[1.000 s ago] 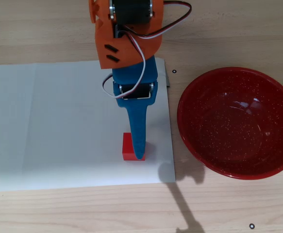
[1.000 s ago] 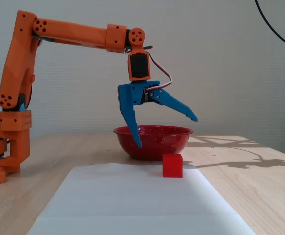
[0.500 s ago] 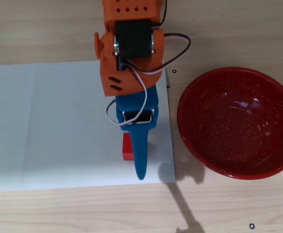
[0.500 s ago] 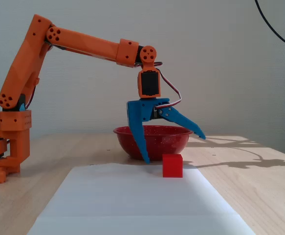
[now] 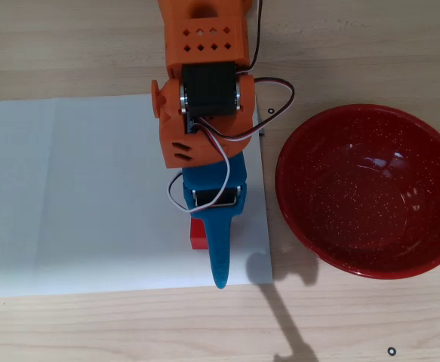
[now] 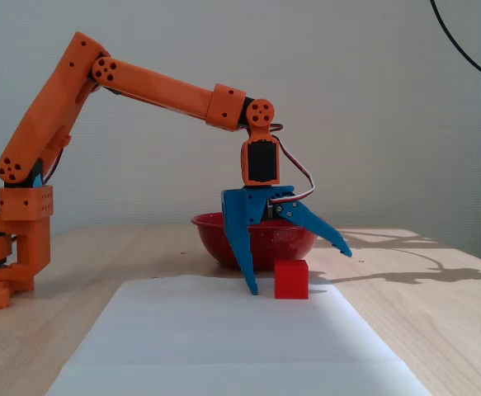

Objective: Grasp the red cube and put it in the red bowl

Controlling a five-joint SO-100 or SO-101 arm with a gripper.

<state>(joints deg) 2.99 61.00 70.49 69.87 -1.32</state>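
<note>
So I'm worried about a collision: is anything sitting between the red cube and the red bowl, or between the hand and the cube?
Nothing visible blocks either path. The open blue hand straddles the small matte red cube on the white paper sheet. Between the cube and the glossy speckled red bowl lie only paper and bare wooden table.

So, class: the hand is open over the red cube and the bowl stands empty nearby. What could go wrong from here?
1. In the fixed view the hand straddles the red cube unevenly: one finger reaches down beside it, the other is raised. Closing may push the cube away, not pinch it.
2. The cube rests on a loose white paper sheet, so it could slide.
3. The red bowl has a raised rim; a low carry could knock it.
</note>
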